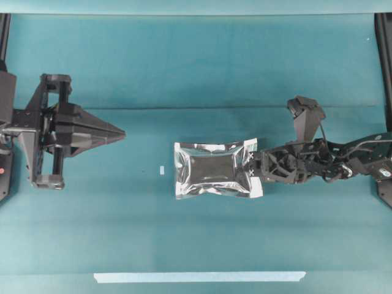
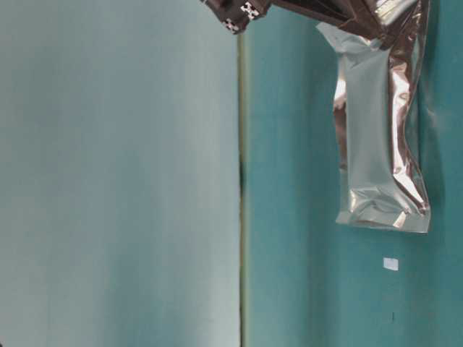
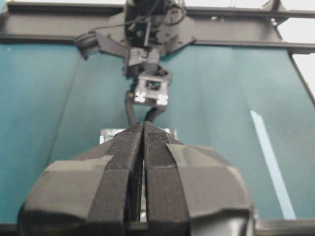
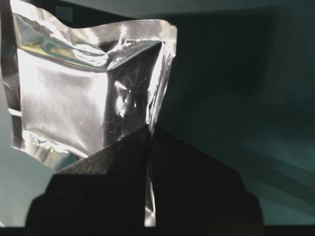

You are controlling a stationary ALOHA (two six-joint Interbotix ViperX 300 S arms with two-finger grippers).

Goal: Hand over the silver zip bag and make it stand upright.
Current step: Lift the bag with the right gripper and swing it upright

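Observation:
The silver zip bag (image 1: 211,169) is a crinkled foil pouch with a darker centre panel, lying broad side up at the table's middle. My right gripper (image 1: 252,168) is shut on its right sealed edge. The right wrist view shows foil (image 4: 88,88) pinched between the black fingertips, with my right gripper (image 4: 149,129) closed on it. In the table-level view the bag (image 2: 380,144) extends from the marked fingers (image 2: 242,14). My left gripper (image 1: 122,131) is shut and empty at the far left, pointing toward the bag, its pads (image 3: 157,147) pressed together.
A small white tape scrap (image 1: 162,169) lies just left of the bag. A long pale tape strip (image 1: 199,277) runs along the front edge. Black frame posts stand at both sides. A fold crosses the teal cloth (image 1: 202,108).

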